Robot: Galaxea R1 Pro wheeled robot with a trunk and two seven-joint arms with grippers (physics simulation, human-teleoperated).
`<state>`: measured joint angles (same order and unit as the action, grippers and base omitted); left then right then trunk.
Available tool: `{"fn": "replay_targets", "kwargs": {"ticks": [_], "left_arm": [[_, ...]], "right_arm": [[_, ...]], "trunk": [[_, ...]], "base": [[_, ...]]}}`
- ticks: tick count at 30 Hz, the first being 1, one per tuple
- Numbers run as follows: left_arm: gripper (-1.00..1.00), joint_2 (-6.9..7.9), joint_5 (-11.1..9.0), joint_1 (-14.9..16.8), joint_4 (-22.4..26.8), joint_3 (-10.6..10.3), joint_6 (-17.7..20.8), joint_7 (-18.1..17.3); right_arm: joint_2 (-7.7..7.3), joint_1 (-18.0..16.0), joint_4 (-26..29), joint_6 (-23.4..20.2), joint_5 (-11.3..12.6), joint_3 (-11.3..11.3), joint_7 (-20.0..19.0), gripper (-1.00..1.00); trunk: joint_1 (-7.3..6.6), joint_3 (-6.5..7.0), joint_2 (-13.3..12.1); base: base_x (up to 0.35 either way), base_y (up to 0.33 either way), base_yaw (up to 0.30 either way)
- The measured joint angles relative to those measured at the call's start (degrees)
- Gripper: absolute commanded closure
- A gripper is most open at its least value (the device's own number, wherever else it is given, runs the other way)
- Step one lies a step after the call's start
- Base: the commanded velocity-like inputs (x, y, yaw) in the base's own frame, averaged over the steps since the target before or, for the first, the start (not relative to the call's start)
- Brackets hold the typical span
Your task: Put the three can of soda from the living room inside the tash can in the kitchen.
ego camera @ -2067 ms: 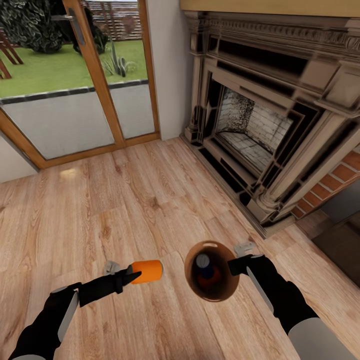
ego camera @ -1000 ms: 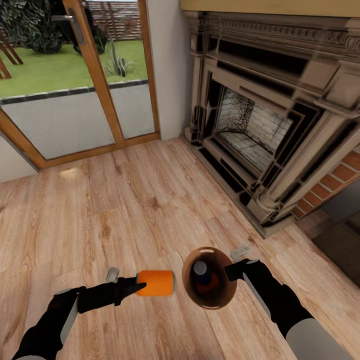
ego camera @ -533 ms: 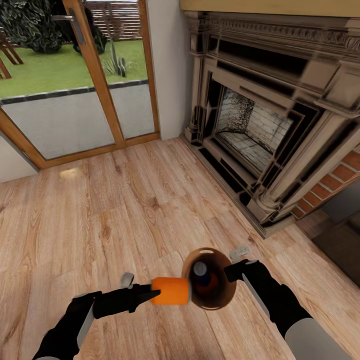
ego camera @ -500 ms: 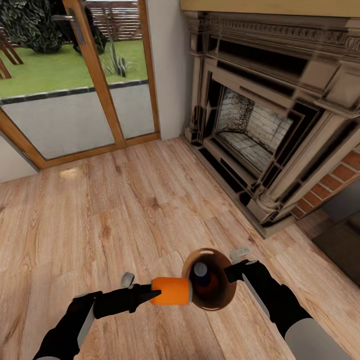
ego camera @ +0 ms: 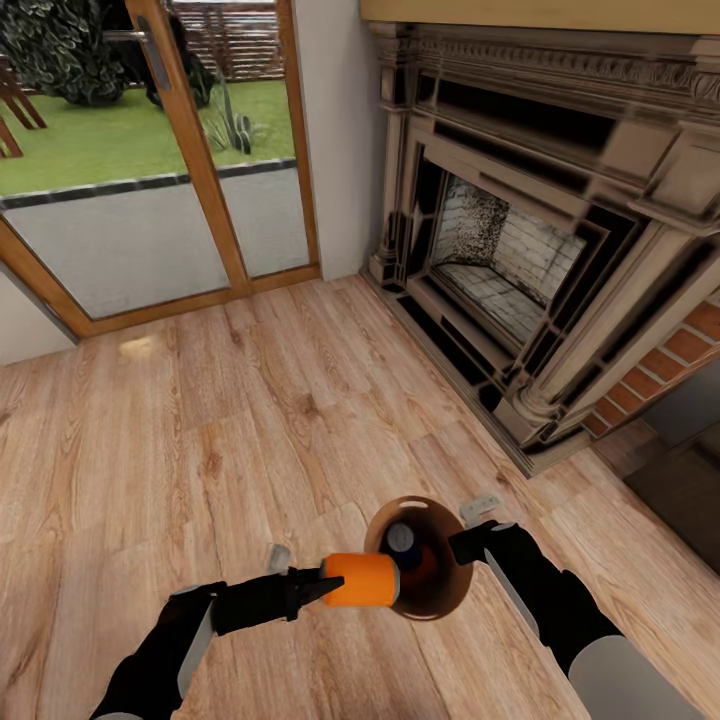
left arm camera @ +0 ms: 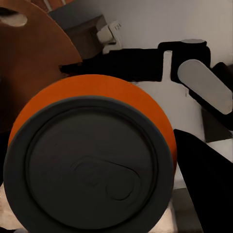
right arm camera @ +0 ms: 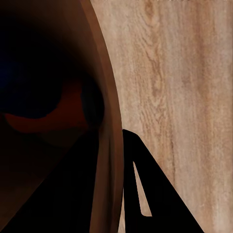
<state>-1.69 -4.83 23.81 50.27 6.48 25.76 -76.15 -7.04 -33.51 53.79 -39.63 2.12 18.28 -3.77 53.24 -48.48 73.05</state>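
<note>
While the right gripper (ego camera: pixel 470 545) clamps the right rim of the tash can (ego camera: pixel 445 600) and holds it off the floor, the left gripper (ego camera: pixel 318 588) grasps an orange soda can (ego camera: pixel 360 579) lying sideways, its free end just over the bin's left rim. In the left wrist view the orange can's grey top (left arm camera: pixel 90 167) faces the camera, with the brown bin wall (left arm camera: pixel 34 73) beside it. Inside the bin: a can with a grey top (ego camera: pixel 403 538), dark blue below, and an orange can (ego camera: pixel 425 562) under it; the right wrist view shows the dim interior with an orange patch (right arm camera: pixel 53 116) and one black finger (right arm camera: pixel 141 189) outside the rim, the other inside. Beyond, bare plank floor (ego camera: pixel 250 400). Farther right, the carved fireplace (ego camera: pixel 520 250), red brick (ego camera: pixel 680 350) at its edge. Farther left, a wood-framed glass door (ego camera: pixel 150 200) onto lawn.
</note>
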Motion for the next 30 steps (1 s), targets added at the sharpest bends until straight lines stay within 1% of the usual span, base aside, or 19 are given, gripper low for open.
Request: {"fn": "replay_targets", "kwargs": {"ticks": [1, 3, 6, 8, 9, 11, 13, 15, 18, 19, 21, 23, 29, 30], "left_arm": [[1.00, -0.25, 0.0, 0.0, 0.0, -0.3, 0.0, 0.5], [1.00, -1.34, 0.0, 0.0, 0.1, -1.0, 0.0, 2.8], [1.00, -2.31, 0.0, 0.0, 0.1, -1.3, 0.0, 4.8], [1.00, -3.47, 0.0, 0.0, 0.2, -1.6, 0.0, 6.9], [1.00, -3.74, 0.0, 0.0, 0.2, -1.8, 0.0, 7.3], [1.00, -4.01, 0.0, 0.0, 0.2, -2.7, 0.0, 7.8], [1.00, -4.10, 0.0, 0.0, 0.3, -3.1, 0.0, 8.0], [1.00, -4.14, 0.0, 0.0, 0.5, -3.3, 0.0, 8.1], [1.00, -4.18, 0.0, 0.0, 1.4, -3.5, 0.0, 9.7], [1.00, -4.18, 0.0, 0.0, 1.7, -3.5, 0.0, 10.4], [1.00, -4.19, 0.0, 0.0, 2.2, -3.5, 0.0, 13.2], [1.00, -4.60, -0.1, 0.0, 2.4, -3.6, 0.0, 14.7], [1.00, -5.40, 0.0, 0.0, 2.5, -3.7, 0.0, 16.1], [1.00, -5.61, 0.0, 0.0, 2.5, -3.8, 0.0, 17.4]], "right_arm": [[0.00, 0.0, 0.0, 0.0, 0.0, 0.0, 0.0, 1.00], [0.03, 0.0, 0.0, 0.0, -0.1, 0.0, 0.1, 1.00], [0.09, -0.1, 0.0, 0.0, 0.0, 0.0, 0.1, 1.00], [0.51, -0.2, -0.6, 0.0, -0.2, 0.0, 0.3, 1.00], [0.67, -0.3, -1.3, 0.0, -0.1, 0.0, 0.7, 1.00], [1.32, -0.6, -2.2, 0.0, -1.8, 0.0, 1.9, 1.00], [1.67, -0.7, -2.6, 0.0, -2.5, 0.0, 2.3, 1.00], [1.86, -0.8, -2.7, 0.1, -1.8, 0.0, 2.3, 1.00], [2.22, -1.0, -2.8, 0.1, -2.2, 0.0, 2.5, 1.00], [2.29, -1.0, -2.8, 0.1, -2.3, 0.0, 2.5, 1.00], [2.46, -1.1, -2.9, 0.0, -2.3, 0.0, 2.6, 1.00], [2.57, -1.1, -2.9, 0.1, -2.1, 0.0, 2.6, 1.00], [2.62, -1.1, -2.9, 0.0, -2.3, 0.0, 2.6, 1.00], [2.63, -1.1, -2.9, 0.1, -2.2, 0.0, 2.6, 1.00]], "trunk": [[0.00, 0.00, 0.0], [0.00, 0.00, 0.0], [0.00, 0.00, 0.0], [0.00, 0.00, 0.0], [0.00, 0.00, 0.0], [0.00, 0.00, 0.0], [0.00, 0.00, 0.0], [0.00, 0.00, 0.0], [0.00, 0.00, 0.0], [0.00, 0.00, 0.0], [0.00, 0.00, 0.0], [0.00, 0.00, 0.0], [0.00, 0.00, 0.0], [0.00, 0.00, 0.0]], "base": [[0.000, 0.000, 0.000], [0.000, 0.000, 0.000], [0.000, 0.000, 0.000], [0.000, 0.000, 0.000], [0.000, 0.000, 0.000], [0.000, 0.000, 0.000], [0.000, 0.000, 0.000], [0.000, 0.000, 0.000], [0.000, 0.000, 0.000], [0.000, 0.000, 0.000], [0.000, 0.000, 0.000], [0.000, 0.000, 0.000], [0.000, 0.000, 0.000], [0.000, 0.000, 0.000]]}}
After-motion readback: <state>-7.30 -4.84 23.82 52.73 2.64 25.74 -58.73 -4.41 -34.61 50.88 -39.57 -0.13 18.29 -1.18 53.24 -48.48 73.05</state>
